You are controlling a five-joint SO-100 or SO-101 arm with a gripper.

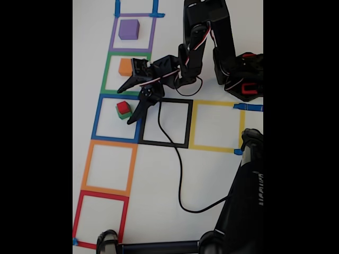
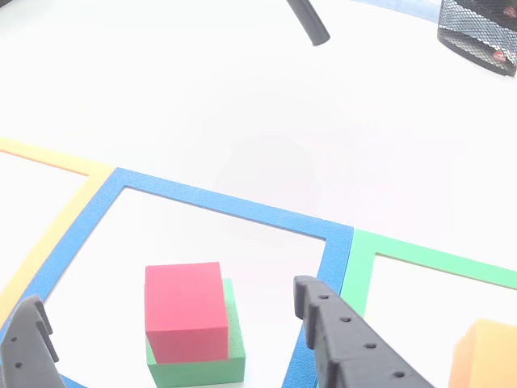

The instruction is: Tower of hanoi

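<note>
We see an all-black arm (image 1: 204, 37), chunky boxy segments w/ servo blocks at the joints. Red and white wires run along the upper link down toward the wrist. Base (image 1: 244, 79) is black w/ a red outline mark on its side. A thin black cable trails from the wrist area. Fingers (image 2: 347, 339) are matte dark grey plastic, long and tapered, w/ a row of small round holes along the edge.
</note>
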